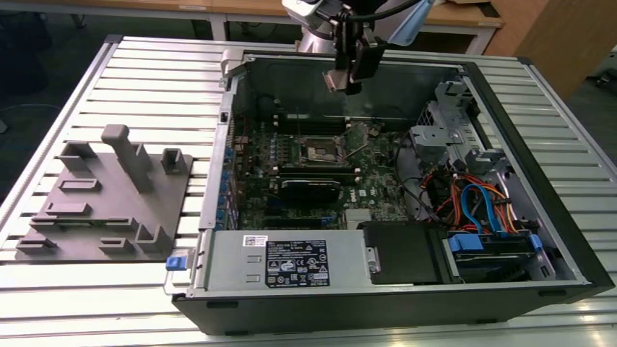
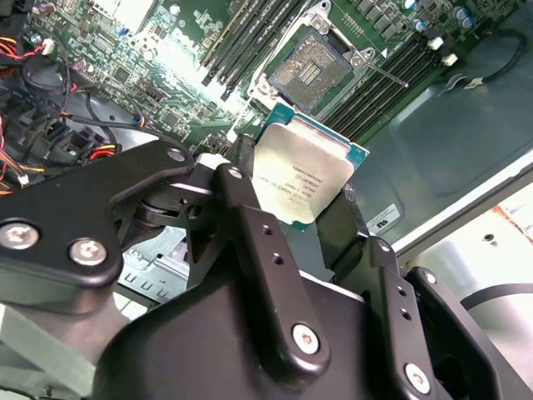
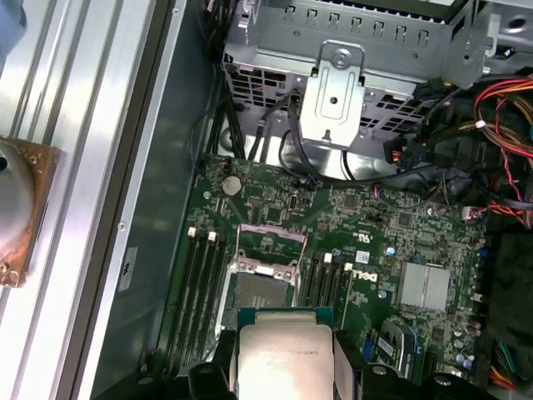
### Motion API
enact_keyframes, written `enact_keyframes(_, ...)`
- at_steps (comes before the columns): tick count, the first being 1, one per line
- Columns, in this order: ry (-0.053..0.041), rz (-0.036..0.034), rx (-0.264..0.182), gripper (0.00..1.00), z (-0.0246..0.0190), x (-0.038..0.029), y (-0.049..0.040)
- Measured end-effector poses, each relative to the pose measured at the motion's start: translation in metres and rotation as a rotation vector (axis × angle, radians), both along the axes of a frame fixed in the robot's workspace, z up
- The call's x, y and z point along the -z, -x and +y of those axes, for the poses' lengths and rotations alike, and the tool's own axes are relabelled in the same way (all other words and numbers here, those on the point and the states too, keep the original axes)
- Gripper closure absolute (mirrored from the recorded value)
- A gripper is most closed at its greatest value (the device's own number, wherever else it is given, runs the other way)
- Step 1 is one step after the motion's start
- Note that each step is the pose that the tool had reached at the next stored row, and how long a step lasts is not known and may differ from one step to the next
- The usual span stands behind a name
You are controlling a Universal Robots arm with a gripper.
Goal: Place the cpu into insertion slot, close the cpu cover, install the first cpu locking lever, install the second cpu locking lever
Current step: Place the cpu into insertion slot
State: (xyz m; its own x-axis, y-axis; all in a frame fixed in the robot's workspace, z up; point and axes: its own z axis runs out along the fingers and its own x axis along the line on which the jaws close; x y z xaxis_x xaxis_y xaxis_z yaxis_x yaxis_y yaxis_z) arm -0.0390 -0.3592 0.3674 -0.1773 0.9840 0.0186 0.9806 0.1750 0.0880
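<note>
At the exterior view's left, grey block (image 1: 106,195): it lies on the slatted table (image 1: 58,303), just beside the open computer case (image 1: 564,238).
Hard to see: in the exterior view the arm is cut off by the upper edge, and what the gripper (image 1: 347,79) carries cannot be made out there. In the first wrist view the frame edge cuts off part of the cpu (image 3: 286,358).
Gripper: upper centre of the exterior view, over the rear of the case. In both wrist views its black fingers (image 2: 241,179) are clenched on two opposite edges of the cpu (image 2: 304,167).
Cpu: flat square with a pale silver-grey top, faint print and a thin green border. It is held in the air above the board, apart from the insertion slot (image 2: 310,68).
Insertion slot (image 1: 321,149): in the middle of the green board, between long memory slots, with its contact field uncovered.
Cpu cover (image 3: 265,268): seems lifted off the slot, but its exact angle I cannot tell.
Exterior view's right: coloured cables (image 1: 477,199) inside the case.
</note>
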Motion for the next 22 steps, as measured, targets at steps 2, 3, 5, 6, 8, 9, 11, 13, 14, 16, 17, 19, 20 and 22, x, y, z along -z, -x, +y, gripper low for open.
enact_keyframes(2, 0.0000, 0.0000, 0.001, 0.46, 0.0000, 0.0000, 0.0000)
enact_keyframes(3, 0.0000, 0.0000, 0.001, 0.46, 0.0000, 0.0000, 0.0000)
enact_keyframes(5, 0.0000, 0.0000, 0.001, 0.46, 0.0000, 0.0000, 0.0000)
enact_keyframes(6, 0.0000, 0.0000, 0.001, 0.46, 0.0000, 0.0000, 0.0000)
enact_keyframes(8, 0.0000, 0.0000, 0.001, 0.46, 0.0000, 0.0000, 0.0000)
enact_keyframes(9, 0.0000, 0.0000, 0.001, 0.46, 0.0000, 0.0000, 0.0000)
enact_keyframes(11, 0.0000, 0.0000, 0.002, 0.46, 0.0000, 0.0000, 0.0000)
enact_keyframes(13, 0.0000, 0.0000, 0.005, 0.46, 0.0000, 0.0001, 0.0000)
enact_keyframes(14, 0.0000, 0.0000, 0.009, 0.46, 0.0000, 0.0001, 0.0000)
enact_keyframes(16, -0.0001, -0.0001, 0.021, 0.46, 0.0001, 0.0004, 0.0000)
enact_keyframes(17, -0.0001, -0.0001, 0.032, 0.46, 0.0001, 0.0006, 0.0000)
enact_keyframes(19, 0.0000, 0.0000, 0.061, 0.46, 0.0000, 0.0010, 0.0000)
enact_keyframes(20, 0.0001, 0.0000, 0.078, 0.46, 0.0000, 0.0012, 0.0000)
enact_keyframes(22, 0.0000, 0.0000, 0.114, 0.46, 0.0000, 0.0018, 0.0000)
